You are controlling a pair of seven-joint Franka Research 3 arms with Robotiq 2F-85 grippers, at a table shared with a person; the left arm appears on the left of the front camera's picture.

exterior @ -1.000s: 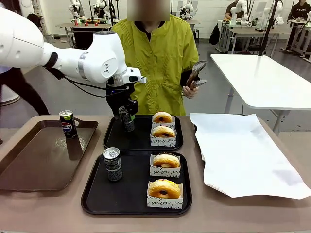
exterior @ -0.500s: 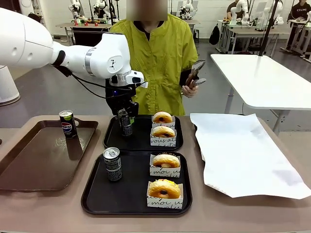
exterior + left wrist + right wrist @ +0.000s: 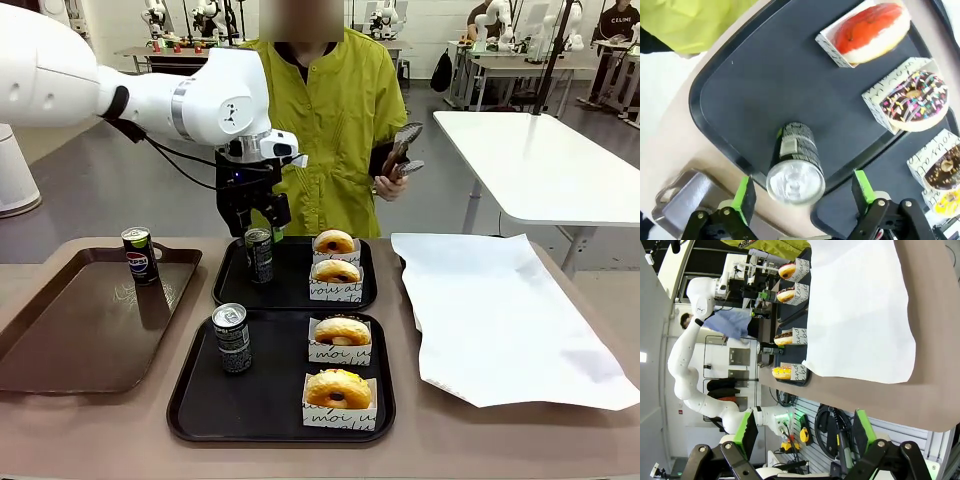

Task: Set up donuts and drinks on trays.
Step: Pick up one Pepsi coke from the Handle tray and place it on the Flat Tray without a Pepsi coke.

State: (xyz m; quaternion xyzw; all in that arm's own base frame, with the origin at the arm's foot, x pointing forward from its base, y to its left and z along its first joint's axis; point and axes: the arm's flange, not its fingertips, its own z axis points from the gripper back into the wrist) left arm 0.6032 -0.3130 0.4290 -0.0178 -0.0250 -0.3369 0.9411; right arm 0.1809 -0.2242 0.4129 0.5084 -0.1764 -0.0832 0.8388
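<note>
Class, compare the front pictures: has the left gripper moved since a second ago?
Yes. The left gripper has risen off the can, which stands on the far tray; its jaws are open.

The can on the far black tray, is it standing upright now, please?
Upright: the can stands on the far tray, silver top up, apart from the open left gripper.

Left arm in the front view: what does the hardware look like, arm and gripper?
The left arm has glossy white rounded links with dark bands at the joints and a small dark mark on the wrist housing. A black cable loops under the forearm. The left gripper is black, and the left wrist view shows bright green pads on black linkage fingers with silver pivot pins.
</note>
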